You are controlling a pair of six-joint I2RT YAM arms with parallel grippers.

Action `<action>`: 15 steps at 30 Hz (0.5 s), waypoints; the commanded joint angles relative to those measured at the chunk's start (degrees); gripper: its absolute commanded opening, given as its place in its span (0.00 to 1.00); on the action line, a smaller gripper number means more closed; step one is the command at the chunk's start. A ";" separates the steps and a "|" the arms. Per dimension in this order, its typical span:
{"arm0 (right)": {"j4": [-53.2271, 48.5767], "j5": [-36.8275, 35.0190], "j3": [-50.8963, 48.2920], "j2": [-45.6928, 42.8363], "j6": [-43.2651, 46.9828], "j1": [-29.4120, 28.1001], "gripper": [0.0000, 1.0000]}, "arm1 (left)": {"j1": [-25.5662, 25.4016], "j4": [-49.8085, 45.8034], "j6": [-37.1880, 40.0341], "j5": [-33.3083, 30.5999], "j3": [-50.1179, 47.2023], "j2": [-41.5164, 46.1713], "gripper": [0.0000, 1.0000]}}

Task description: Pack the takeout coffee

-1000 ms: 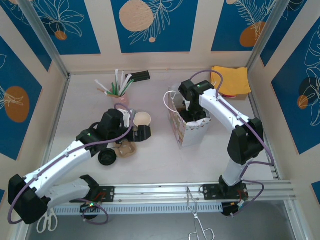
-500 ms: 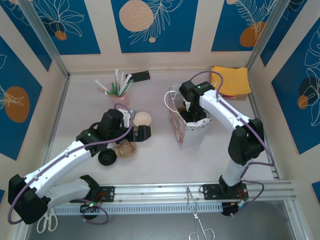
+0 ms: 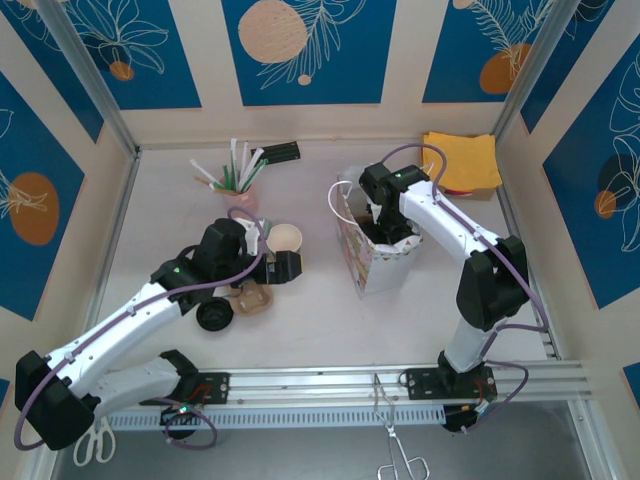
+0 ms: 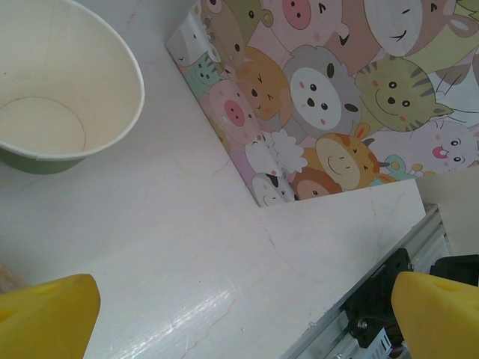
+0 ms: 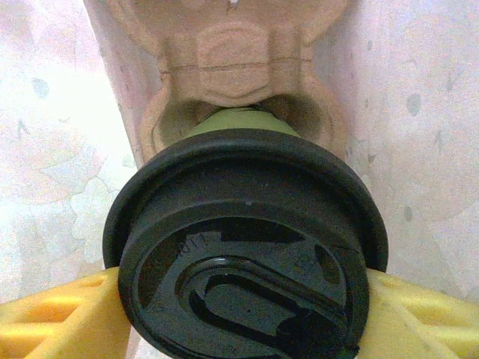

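The right arm arches over and dips its wrist into the cartoon bag (image 3: pixel 375 265), the right gripper (image 5: pixel 239 314) pinching the lidded coffee cup (image 5: pixel 247 224), with the pulp carrier (image 5: pixel 232 60) beyond it at 12 o'clock. The left arm stretches low over the table, the left gripper (image 4: pixel 239 314) spread wide, with an open cup (image 4: pixel 52 75) at its 10 o'clock.

The bag (image 4: pixel 337 112) bears pastel cartoon animals; the lid (image 5: pixel 247 269) is black.

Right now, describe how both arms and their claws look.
Both the left arm and right arm have white tubular links, black joint housings and a thin purple cable looping alongside. The left claw and right claw carry blunt yellow plastic fingers.
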State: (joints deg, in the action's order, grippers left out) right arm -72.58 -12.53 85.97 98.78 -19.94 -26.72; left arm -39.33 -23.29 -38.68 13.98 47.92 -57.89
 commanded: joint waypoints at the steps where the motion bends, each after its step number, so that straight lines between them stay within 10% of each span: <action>1: 0.90 0.67 -2.02 -0.01 0.55 0.53 0.69 | -1.07 -1.02 -0.45 0.96 -0.02 0.92 1.00; 15: 2.30 1.07 -3.89 0.10 0.53 0.97 0.69 | -1.01 -1.16 -0.33 0.92 0.07 0.79 1.00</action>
State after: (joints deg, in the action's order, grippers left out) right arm -71.24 -11.79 84.51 98.02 -19.92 -26.17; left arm -39.53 -23.55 -38.68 13.98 47.92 -57.89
